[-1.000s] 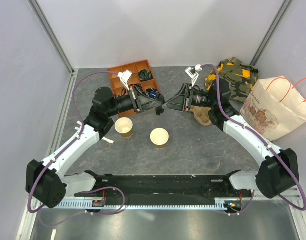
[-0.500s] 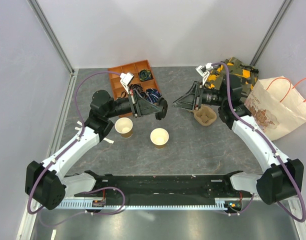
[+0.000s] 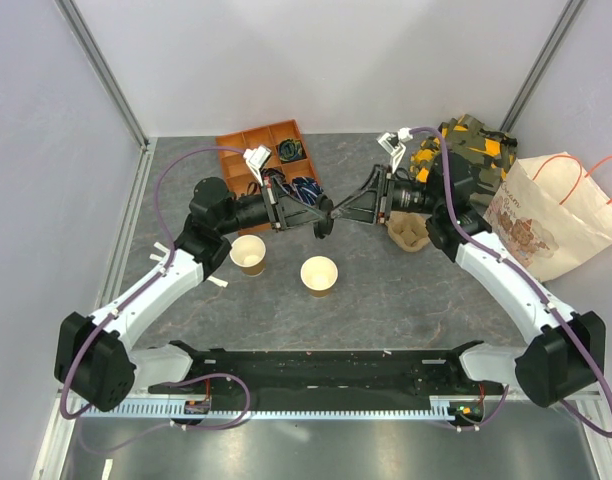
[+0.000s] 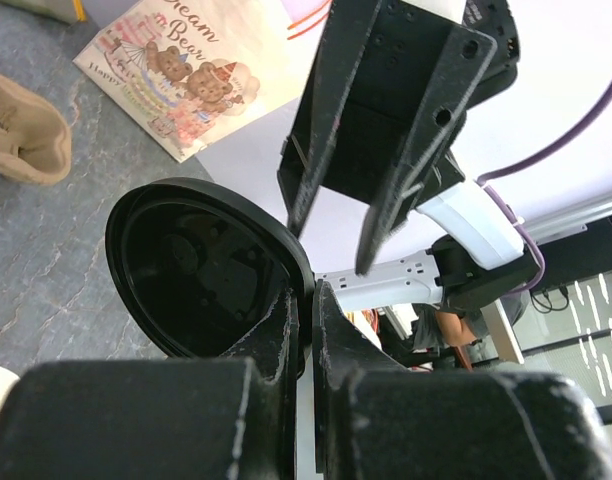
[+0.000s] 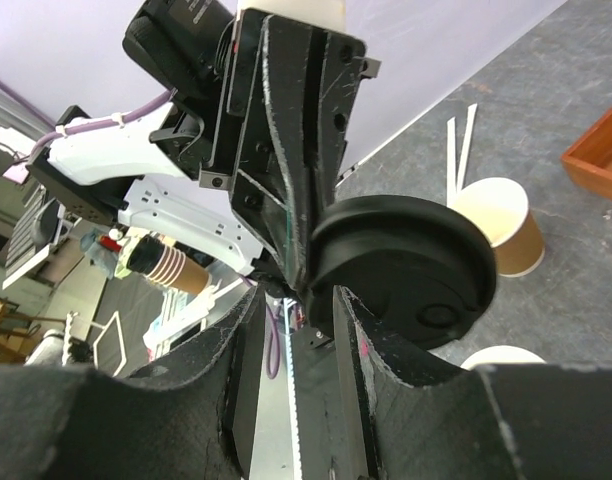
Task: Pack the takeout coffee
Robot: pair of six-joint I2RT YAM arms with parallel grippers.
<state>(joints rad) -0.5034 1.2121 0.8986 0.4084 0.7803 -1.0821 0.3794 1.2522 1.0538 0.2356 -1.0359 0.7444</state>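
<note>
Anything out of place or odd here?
The round black plastic lid is on no cup: the left gripper pinches it on edge in mid-air, the right gripper open at its rim. Both tan paper cups stand lidless on the table.

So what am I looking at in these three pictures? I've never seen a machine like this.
These are two robot arms bolted to the near edge of a table, each ending in a two-finger gripper. One picture looks down from above. The other two come from small cameras on the wrists. The left gripper is pinched shut on the rim of a black lid, held up in the air. The right gripper, jaws open, straddles the lid's edge. On the table are two lidless paper cups, a pulp cup carrier, an orange compartment tray, a paper bag and a camouflage bag.
</note>
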